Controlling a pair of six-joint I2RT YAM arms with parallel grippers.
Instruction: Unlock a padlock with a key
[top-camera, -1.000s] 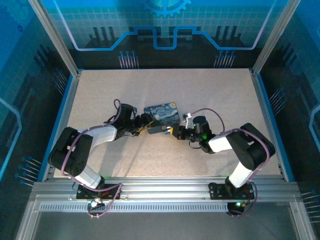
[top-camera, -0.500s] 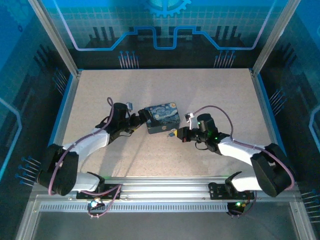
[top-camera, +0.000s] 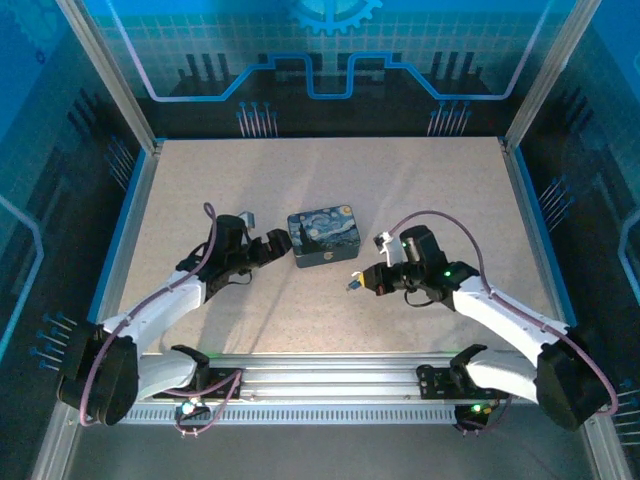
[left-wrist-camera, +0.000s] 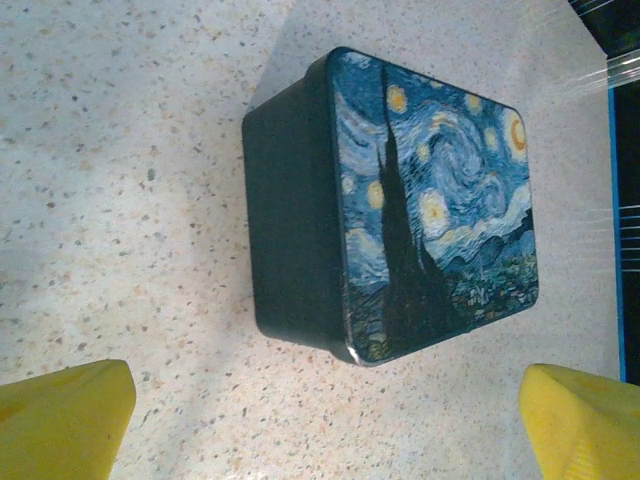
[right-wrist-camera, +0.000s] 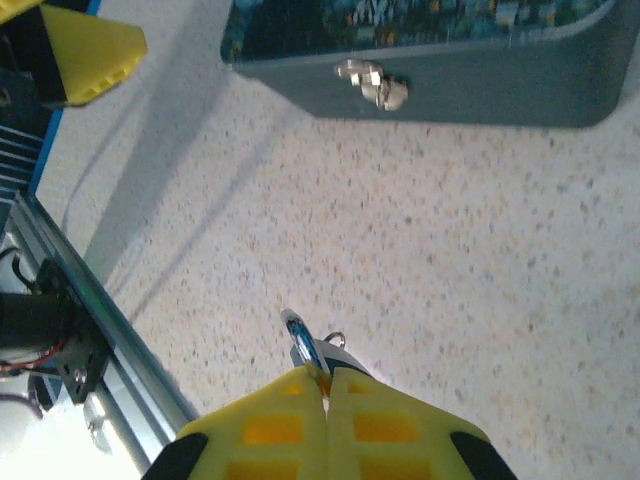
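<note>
1. The surface (top-camera: 420, 180) is a flat, pale, speckled board with a matte grain, so small metal should sit on it without skating far.
2. The box (top-camera: 322, 237) lies mid-surface. It is rectangular with rounded corners, dark smooth walls and a glossy swirling night-sky lid.
3. The left hand (top-camera: 277, 247) hangs just left of the box, its yellow fingers (left-wrist-camera: 62, 415) spread wide and gripping nothing. My advice is to keep it off that slick wall, because a nudge would shift the box.
4. The right hand (right-wrist-camera: 326, 395) sits near-right of the box and well apart from it. Its blocky yellow pads are pressed together, pinching a tiny piece at their tips.
5. The silvery clasp (right-wrist-camera: 372, 82) is a small, rounded, shiny knob on the box's near wall, with nothing hanging from it.
6. The pinched piece looks to me like the padlock (right-wrist-camera: 299, 338), going by its silver-and-blue colour, though it is too small to be sure. It is slim, polished and hard.
7. A fine wire loop (right-wrist-camera: 336, 340) sits just beside the padlock.
8. I judge the lock to be off the box, so the job is close to finished. To do this step well, hold the pinch firm on that slippery metal, lower it right onto the surface, then part the pads slowly.
</note>
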